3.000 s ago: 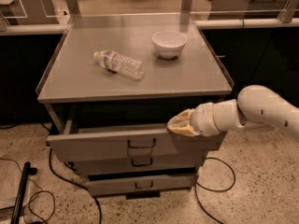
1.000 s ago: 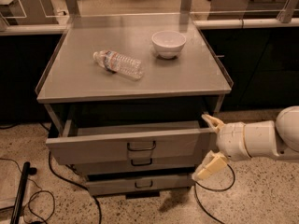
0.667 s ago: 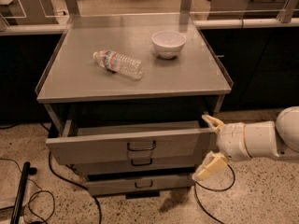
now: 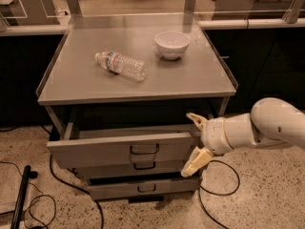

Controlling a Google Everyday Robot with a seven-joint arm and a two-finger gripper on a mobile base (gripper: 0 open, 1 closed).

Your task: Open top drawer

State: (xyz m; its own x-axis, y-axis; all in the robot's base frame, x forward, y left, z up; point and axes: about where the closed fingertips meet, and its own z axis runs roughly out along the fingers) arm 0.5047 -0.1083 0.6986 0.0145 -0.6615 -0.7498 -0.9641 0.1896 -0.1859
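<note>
When weighing up the pull, treat the top drawer (image 4: 124, 149) as stiff, smooth sheet metal: probably fairly heavy, with no give, and slippery on its flat face. Find it at lower centre of the frame, under the grey table top (image 4: 71, 87), standing partway out of the cabinet with a narrow strip of shallow tray showing behind the front. Note below it the middle drawer (image 4: 138, 167) and the bottom drawer (image 4: 143, 188), both shorter and set further back.

Look to the right of centre for the gripper (image 4: 189, 144), right at the drawer front's right end. See its fingers (image 4: 195, 161) spread wide and released, one tip near the upper right corner of the front, the other below its lower edge, clamped on nothing.

For a sure hold, go for the small dark loop handle (image 4: 144, 149) at the middle of the front; hook or pinch there and draw straight out. Expect a pull at one end to skew the drawer on its runners and bind. Leave alone the plastic bottle (image 4: 121, 66) lying on its side and the white bowl (image 4: 172, 44) at upper centre; avoid jolts that could roll the bottle.
</note>
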